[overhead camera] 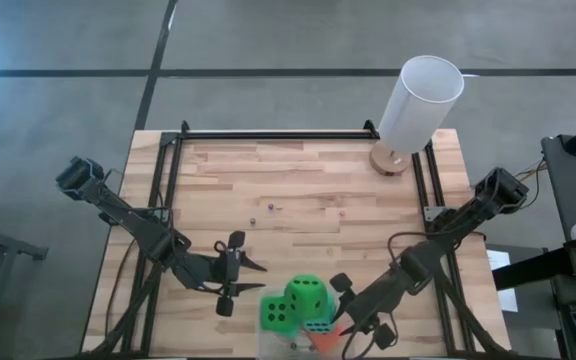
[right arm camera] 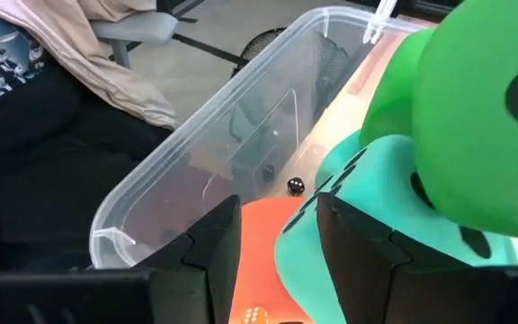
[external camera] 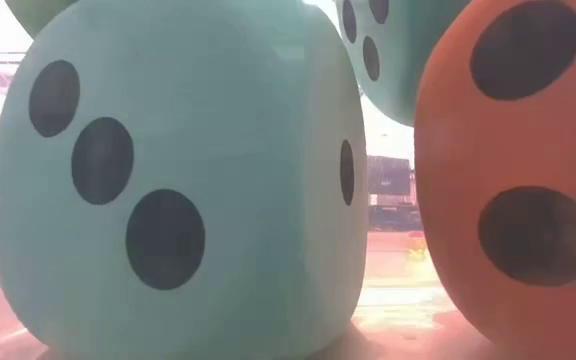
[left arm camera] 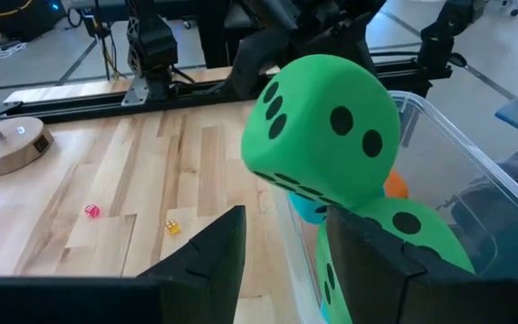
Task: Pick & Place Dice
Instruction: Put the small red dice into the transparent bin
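Note:
Several big dice are piled in a clear plastic bin [right arm camera: 196,144] at the table's near edge. One green die [overhead camera: 307,293] lies on top, resting on a second green die [overhead camera: 275,312] and a teal die [overhead camera: 318,325]. The orange-red die [overhead camera: 324,341] is at the bottom. In the low view, one teal die [external camera: 178,190] and the orange-red die [external camera: 518,180] stand on the bin floor, with a second teal die [external camera: 398,50] above them. My left gripper [overhead camera: 233,270] is open, left of the bin. My right gripper [overhead camera: 356,306] is open at the bin's right side, with the orange-red die [right arm camera: 263,261] and a teal die [right arm camera: 349,207] ahead of its fingers.
A white cylinder lamp [overhead camera: 420,100] on a round wooden base [overhead camera: 389,160] stands at the far right. Tiny dice [overhead camera: 271,207] lie loose mid-table, among them a pink one [left arm camera: 91,211] and a yellow one [left arm camera: 173,227]. A tiny black die [right arm camera: 293,186] lies in the bin. A black frame rims the table.

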You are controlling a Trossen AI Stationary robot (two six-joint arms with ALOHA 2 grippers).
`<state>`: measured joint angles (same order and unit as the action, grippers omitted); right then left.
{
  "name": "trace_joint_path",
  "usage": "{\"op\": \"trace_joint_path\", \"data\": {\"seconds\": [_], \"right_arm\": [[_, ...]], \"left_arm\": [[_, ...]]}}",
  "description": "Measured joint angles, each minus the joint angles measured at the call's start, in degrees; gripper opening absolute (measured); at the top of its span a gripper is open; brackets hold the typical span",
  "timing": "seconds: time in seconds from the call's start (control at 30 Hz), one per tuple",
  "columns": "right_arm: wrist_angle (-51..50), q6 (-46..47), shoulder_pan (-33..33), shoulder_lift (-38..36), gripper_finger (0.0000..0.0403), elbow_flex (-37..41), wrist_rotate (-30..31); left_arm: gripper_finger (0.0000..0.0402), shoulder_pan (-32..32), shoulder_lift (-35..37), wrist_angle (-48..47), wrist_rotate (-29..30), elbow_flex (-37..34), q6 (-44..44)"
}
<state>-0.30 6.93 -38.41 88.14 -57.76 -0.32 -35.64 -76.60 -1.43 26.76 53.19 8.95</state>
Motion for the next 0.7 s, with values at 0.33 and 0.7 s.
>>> {"op": "trace_joint_path", "data": {"seconds": [0.33,0.7], "right_arm": [[-4.0,-2.9,-0.8,-7.7,0.0127,0.6,0.3],[-4.3,-3.0,-0.9,-18.9,0.0116,10.2,8.5]], "left_arm": [[0.0158,0.0,0.0,0.0,0.0,0.0,0.0],[0.0154,0.0,0.0,0.0,0.0,0.0,0.0]]}}
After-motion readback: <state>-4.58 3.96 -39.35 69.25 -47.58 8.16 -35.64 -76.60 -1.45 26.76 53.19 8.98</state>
